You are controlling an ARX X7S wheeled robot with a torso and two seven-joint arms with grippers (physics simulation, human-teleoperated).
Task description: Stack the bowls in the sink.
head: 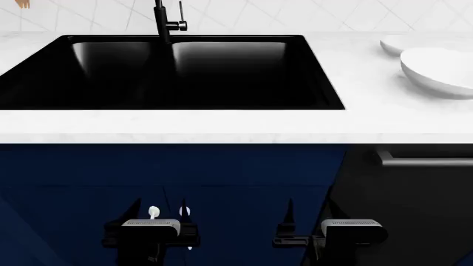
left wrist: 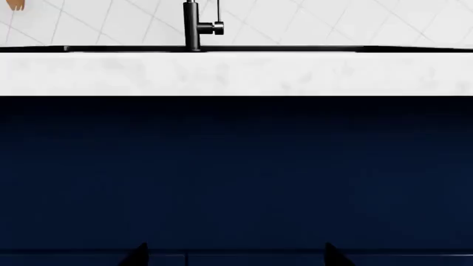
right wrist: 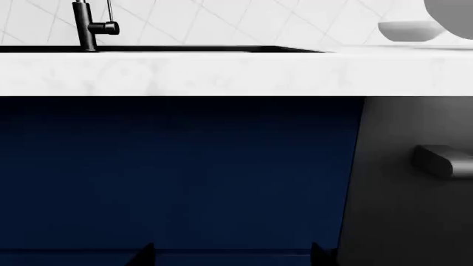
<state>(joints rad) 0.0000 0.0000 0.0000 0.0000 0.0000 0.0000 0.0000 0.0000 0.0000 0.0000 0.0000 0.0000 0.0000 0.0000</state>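
The black sink (head: 221, 72) is sunk into the white counter, with its tall faucet (head: 163, 22) at the back. Both white bowls stand on the counter to its right: the wide bowl (head: 440, 69) nearer, the small bowl (head: 399, 43) behind it. The right wrist view also catches the small bowl (right wrist: 410, 30) and an edge of the wide bowl (right wrist: 451, 11). My left gripper (head: 159, 206) and right gripper (head: 309, 206) hang low before the cabinet, below counter level, both open and empty. Both grippers face the cabinet.
A dark blue cabinet front (head: 170, 172) runs under the counter (head: 221, 124). To its right is a black appliance panel with a bar handle (head: 425, 158), also seen as handle (right wrist: 443, 160). A tiled wall stands behind the sink.
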